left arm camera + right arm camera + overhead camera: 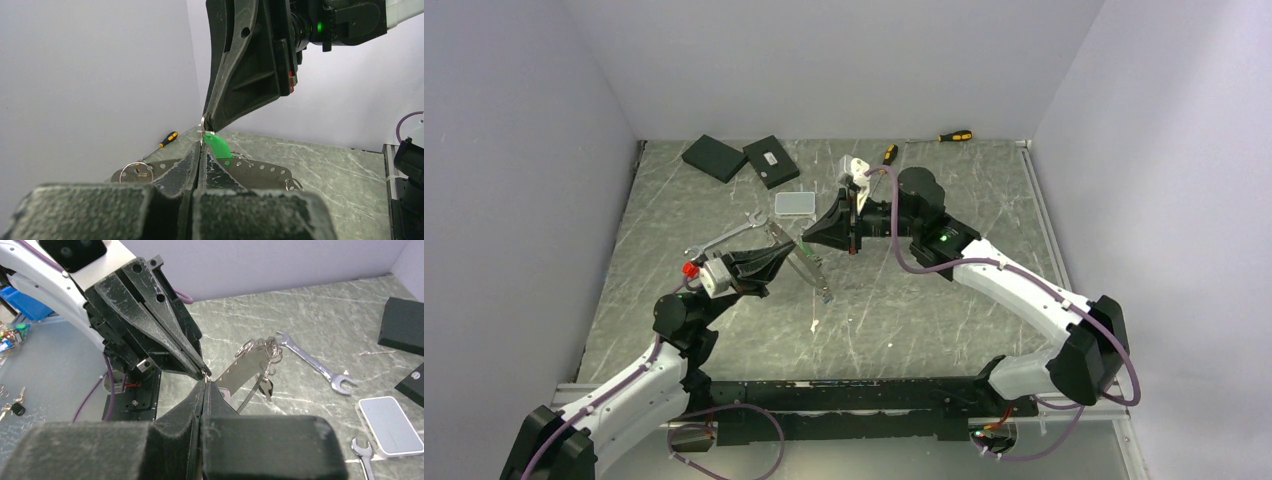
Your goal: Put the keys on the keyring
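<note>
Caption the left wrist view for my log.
Shut left gripper meets shut right gripper tip to tip beside a green key tag.

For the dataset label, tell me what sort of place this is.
Probably a lab robot test cell: plain white walls box in a marbled tabletop, the left arm and right arm are bolted at its near edge, and a wrench and screwdriver lie about.
</note>
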Controlling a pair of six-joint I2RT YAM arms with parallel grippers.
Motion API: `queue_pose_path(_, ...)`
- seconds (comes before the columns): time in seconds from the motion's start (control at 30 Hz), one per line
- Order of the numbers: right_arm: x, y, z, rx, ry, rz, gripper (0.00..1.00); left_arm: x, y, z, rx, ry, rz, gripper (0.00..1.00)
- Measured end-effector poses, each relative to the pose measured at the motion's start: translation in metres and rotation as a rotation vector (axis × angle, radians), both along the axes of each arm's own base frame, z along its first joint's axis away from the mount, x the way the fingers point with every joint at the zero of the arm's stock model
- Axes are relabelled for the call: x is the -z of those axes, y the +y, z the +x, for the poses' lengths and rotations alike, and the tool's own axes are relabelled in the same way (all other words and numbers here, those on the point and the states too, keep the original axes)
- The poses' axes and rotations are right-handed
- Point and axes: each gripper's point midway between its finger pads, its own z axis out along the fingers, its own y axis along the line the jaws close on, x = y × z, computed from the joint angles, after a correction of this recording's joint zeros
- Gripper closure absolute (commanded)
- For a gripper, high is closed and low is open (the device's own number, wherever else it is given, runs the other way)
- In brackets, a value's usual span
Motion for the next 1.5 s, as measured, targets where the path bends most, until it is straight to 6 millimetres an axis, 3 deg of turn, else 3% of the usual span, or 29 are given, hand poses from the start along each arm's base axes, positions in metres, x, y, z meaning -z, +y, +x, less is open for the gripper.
queue_pose_path(0.27,0.017,-0.003,0.003,0.013,0.029,-0.026,1.00,0.000,0.000,0.000,0.003,0.005,-0.002,1.00)
queue_pose_path(1.5,0.021,-0.011,0.018,0.056,0.054,-0.023,1.00,-0.002,-0.003,-0.006,0.037,-0.012,-0.001,1.00)
